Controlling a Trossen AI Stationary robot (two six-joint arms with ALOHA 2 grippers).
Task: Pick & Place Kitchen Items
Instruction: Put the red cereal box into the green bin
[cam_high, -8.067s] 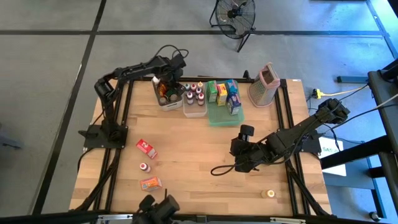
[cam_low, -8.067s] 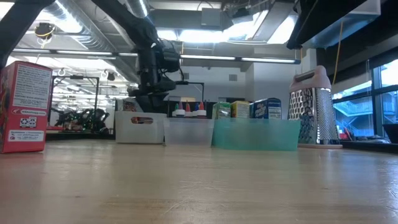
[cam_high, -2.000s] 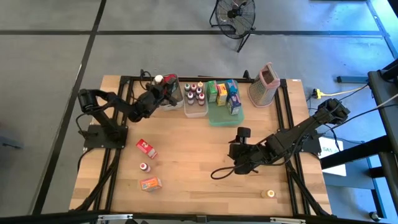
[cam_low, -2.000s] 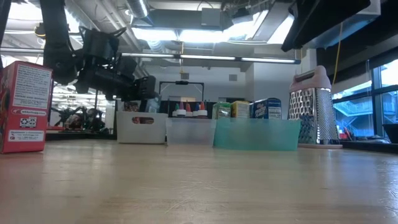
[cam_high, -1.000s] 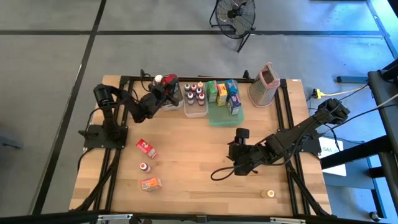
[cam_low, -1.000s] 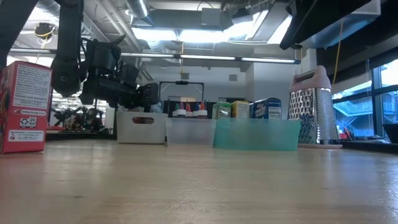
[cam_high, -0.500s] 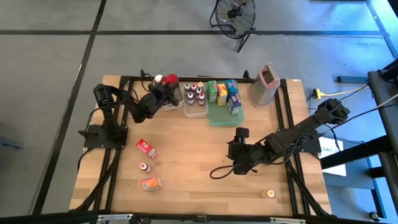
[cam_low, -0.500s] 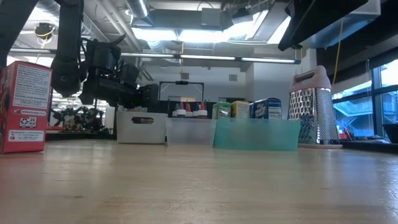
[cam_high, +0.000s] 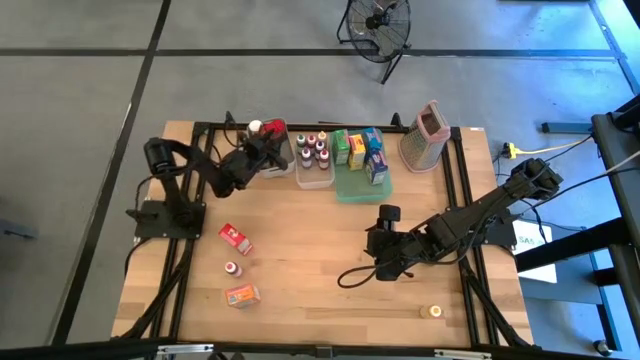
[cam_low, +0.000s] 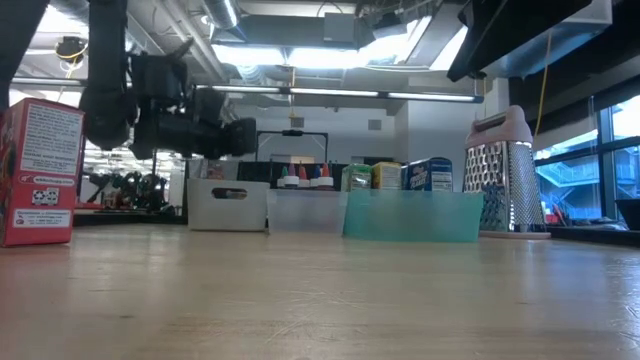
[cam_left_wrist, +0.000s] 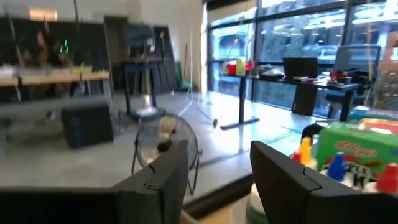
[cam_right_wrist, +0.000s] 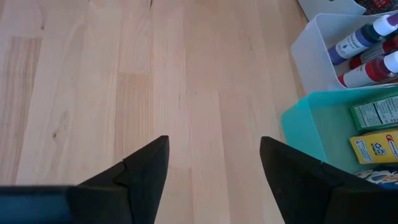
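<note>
Most of the sorting is judged done. At the far edge of the worktop (cam_high: 320, 250) a white bin (cam_high: 272, 165) with jars, a clear bin (cam_high: 311, 182) of capped bottles (cam_high: 313, 148) and a green tray (cam_high: 358, 190) of small boxes (cam_high: 358, 148) are seen filled. A grater (cam_high: 425, 135) stands just beside the tray.

Four items are still loose on the worktop: a red box (cam_high: 235, 238), a small bottle (cam_high: 233, 269) and an orange packet (cam_high: 242, 295) near the left side, and a small yellow jar (cam_high: 434, 311) near the front right corner, well apart from the rest.

The left tool (cam_high: 268, 150) is held above the white bin. Its fingers stand partly apart with nothing between them, as judged from the left wrist view. The right tool (cam_high: 384, 222) is held over bare worktop at mid-table, fingers apart and empty. The next pick is judged likely to be among the left-hand items.

View differences:
- High view: all four loose items are shown. In the low view only the red box (cam_low: 38, 170) is seen, at the left edge.
- Low view: the left tool (cam_low: 235, 137) is shown raised clear above the white bin (cam_low: 226, 204), a height not readable from overhead.
- Right wrist view: the empty gap of the right tool (cam_right_wrist: 213, 165) is confirmed, with the tray (cam_right_wrist: 306, 124) and bottles (cam_right_wrist: 364, 53) beyond it.
- Left wrist view: the left tool (cam_left_wrist: 219, 171) looks out to a floor fan (cam_left_wrist: 165, 140) in the room, with box tops (cam_left_wrist: 360, 146) at one side.
</note>
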